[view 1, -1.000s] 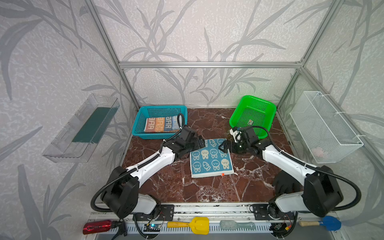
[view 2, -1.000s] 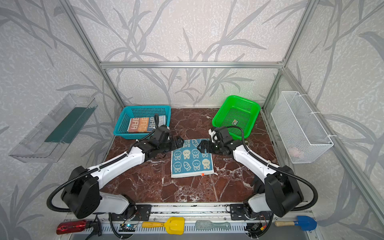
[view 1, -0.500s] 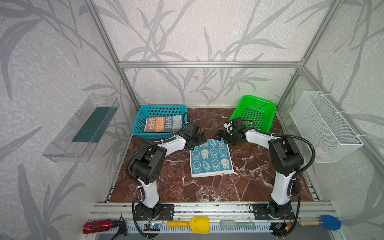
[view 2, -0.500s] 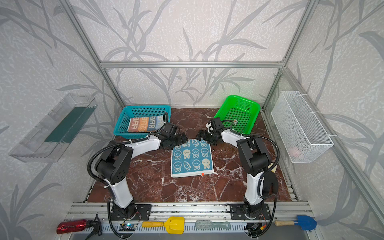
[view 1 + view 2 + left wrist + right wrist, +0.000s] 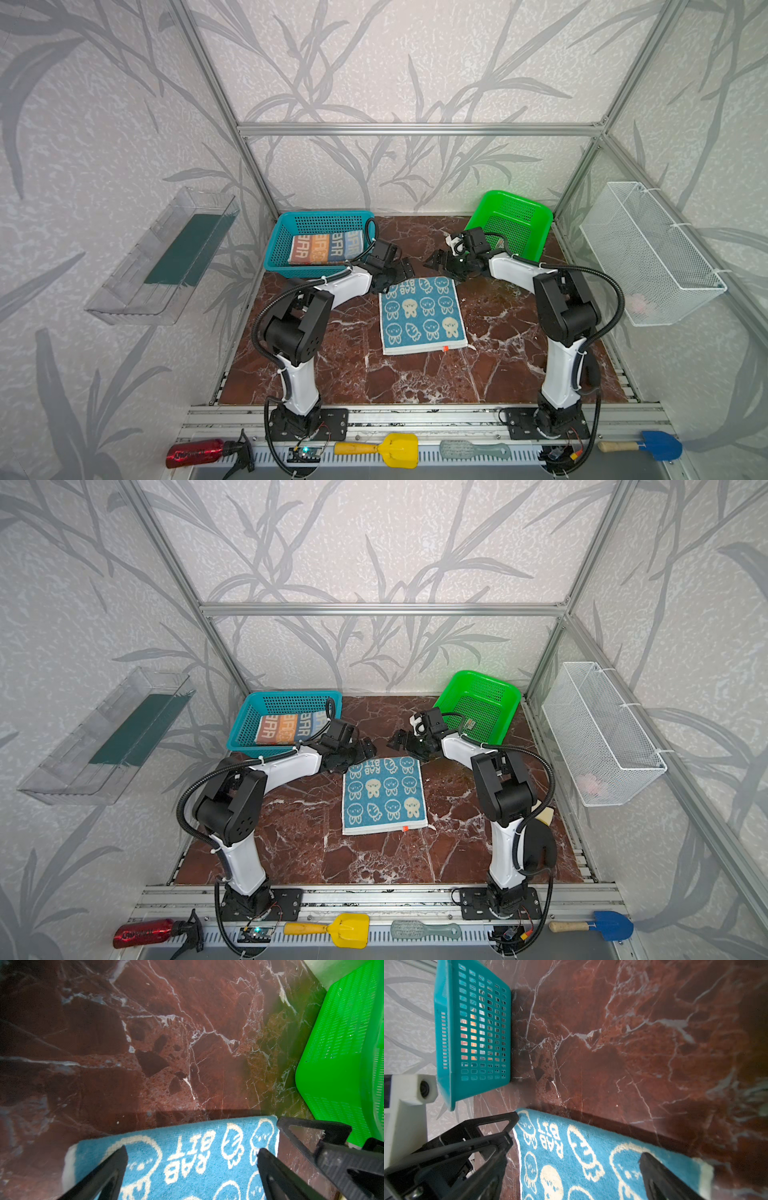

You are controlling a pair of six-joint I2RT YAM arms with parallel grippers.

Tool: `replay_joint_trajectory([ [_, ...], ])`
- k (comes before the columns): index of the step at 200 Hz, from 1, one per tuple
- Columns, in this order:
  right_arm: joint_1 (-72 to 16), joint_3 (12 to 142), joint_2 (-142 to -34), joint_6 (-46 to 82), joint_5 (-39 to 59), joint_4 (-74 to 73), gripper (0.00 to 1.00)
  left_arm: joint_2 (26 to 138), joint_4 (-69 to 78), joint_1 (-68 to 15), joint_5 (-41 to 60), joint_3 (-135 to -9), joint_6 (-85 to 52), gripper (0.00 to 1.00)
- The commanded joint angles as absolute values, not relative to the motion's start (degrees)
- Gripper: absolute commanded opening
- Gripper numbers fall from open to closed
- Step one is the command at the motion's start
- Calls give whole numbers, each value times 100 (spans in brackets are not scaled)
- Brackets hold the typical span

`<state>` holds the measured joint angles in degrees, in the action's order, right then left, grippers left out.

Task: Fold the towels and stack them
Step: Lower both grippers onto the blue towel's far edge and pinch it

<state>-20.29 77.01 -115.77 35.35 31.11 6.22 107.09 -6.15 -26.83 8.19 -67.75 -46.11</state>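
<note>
Teal basket (image 5: 320, 216) at table's (image 5: 498, 365) 10 o'clock; striped towel (image 5: 326, 248) lies flat inside it.

Left gripper (image 5: 401, 270) low over the blue towel's (image 5: 422, 318) 11 o'clock corner; jaws spread wide, holding nothing; left wrist view shows both fingers (image 5: 116, 1159) over the cloth's far edge; contact with the cloth: cannot tell.

Blue towel flat near table centre, bunny side up; small orange tag at its 5 o'clock corner.

Right gripper (image 5: 436, 259) low at the towel's 1 o'clock corner; jaws equally wide, nothing held; one finger (image 5: 652, 1169) over the cloth.

The two grippers face each other, tips near, apart.

Green basket (image 5: 515, 208) at table's 2 o'clock, tilted.
</note>
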Motion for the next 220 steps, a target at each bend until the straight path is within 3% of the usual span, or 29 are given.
replay_joint_trajectory([
  [1, -1950, 7754, -11805, 3570, 3234, 578, 99, 10963, -613, -2635, 735, -6891, -4605, 99],
  [73, -1788, 7384, -11766, 3307, 3201, 672, 99, 11112, -800, -2621, 561, -6637, -4299, 99],
  [163, -1852, 5924, -10999, 3052, 3084, 455, 99, 10302, -804, -3012, 343, -5602, -4368, 99],
  [220, -1844, 6332, -10085, 2285, 2620, 1282, 99, 9619, -1658, -3037, 146, -6287, -3851, 99],
])
